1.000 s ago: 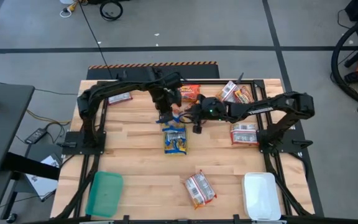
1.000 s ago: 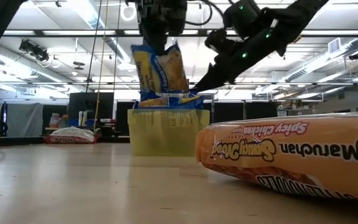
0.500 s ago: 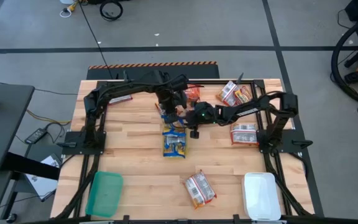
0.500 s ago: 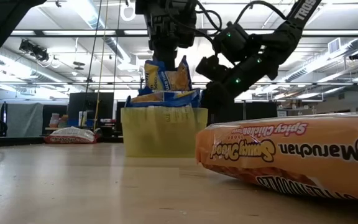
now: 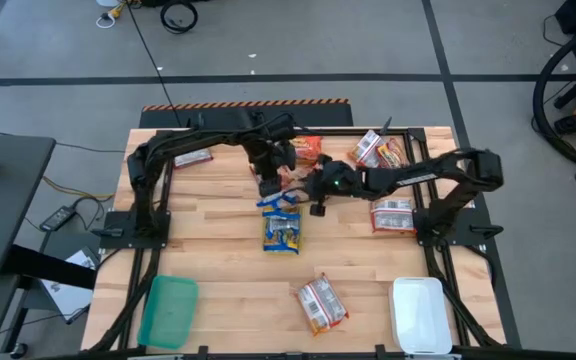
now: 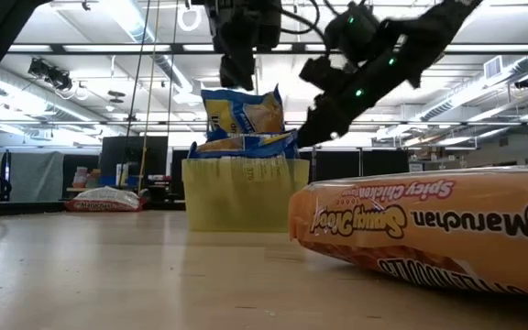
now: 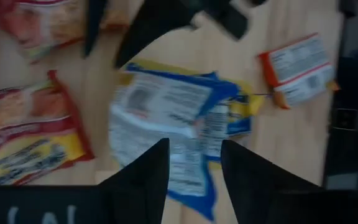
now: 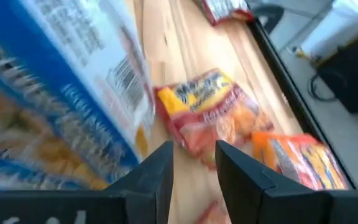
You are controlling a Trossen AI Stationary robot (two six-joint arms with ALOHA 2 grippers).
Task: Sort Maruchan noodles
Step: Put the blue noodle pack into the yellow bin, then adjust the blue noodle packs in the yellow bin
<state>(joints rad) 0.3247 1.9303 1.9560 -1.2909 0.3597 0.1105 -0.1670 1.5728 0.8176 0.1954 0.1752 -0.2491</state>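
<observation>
A yellow tray [image 6: 243, 194] near the table's middle holds a pile of blue-and-yellow Maruchan noodle packets [image 5: 281, 228]. The topmost packet [image 6: 241, 112] rests tilted on the pile, its lower edge down among the others. My left gripper [image 6: 236, 71] hangs open just above it, touching nothing; its wrist view looks down on the packet [image 7: 179, 118] between the fingers. My right gripper [image 5: 314, 197] stands open close to the pile's right side, with the blue packet [image 8: 42, 93] beside it and nothing between its fingers.
A green tray [image 5: 168, 310] stands at the near left and a white tray [image 5: 418, 315] at the near right. Silver-white packets [image 5: 320, 303] [image 5: 393, 215] and orange-red ones [image 5: 305, 150] [image 5: 380, 150] lie scattered. A big orange packet [image 6: 429, 229] lies close to the low camera.
My left gripper has lowered the blue-and-yellow packet onto the pile in the yellow tray, opened and let go, then risen a little. The packet, which hung above the tray, now rests tilted on the pile. My right gripper has stayed close beside the pile.
</observation>
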